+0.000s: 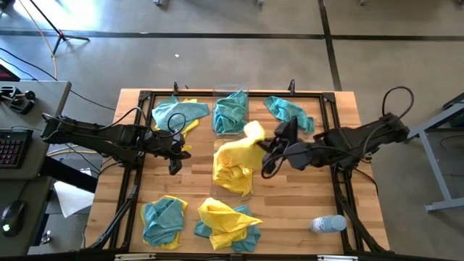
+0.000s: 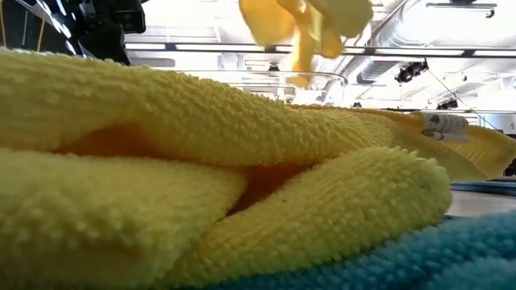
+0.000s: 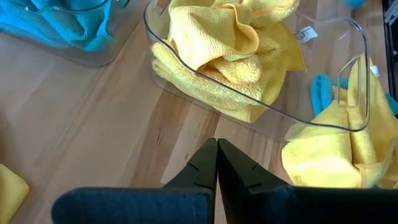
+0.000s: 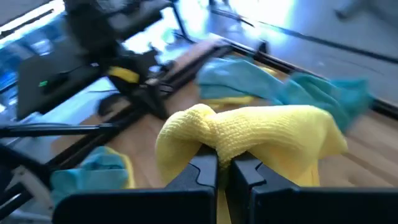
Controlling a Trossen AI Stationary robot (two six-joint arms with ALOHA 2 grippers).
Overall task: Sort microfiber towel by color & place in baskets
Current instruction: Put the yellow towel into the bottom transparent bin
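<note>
My right gripper [image 1: 265, 147] is shut on a yellow towel [image 1: 253, 133] and hovers over the far end of the clear basket of yellow towels [image 1: 233, 168]. The low view shows this towel [image 2: 306, 24] hanging high up. A second clear basket [image 1: 230, 112], farther back, holds teal towels. My left gripper [image 1: 176, 164] is shut and empty above bare wood left of the yellow basket [image 3: 249, 68]. Loose towels lie rumpled on the table: a teal and yellow heap at far left [image 1: 177, 114], a teal one at far right [image 1: 290, 112], and two mixed heaps at the near edge [image 1: 163, 221] [image 1: 226, 225]. My right gripper pinches the yellow towel between its two fingers at a bunched fold [image 4: 219, 142]; how many layers, I cannot tell. The towel is lifted clear, bulges out on both sides of the fingers [image 4: 202, 171] and hangs slack over the yellow basket.
A clear plastic bottle [image 1: 328, 224] lies near the table's near right corner. Black frame rails [image 1: 138, 130] run around the work area. In the low view a yellow towel [image 2: 201, 161] on a teal one [image 2: 451, 250] fills the foreground.
</note>
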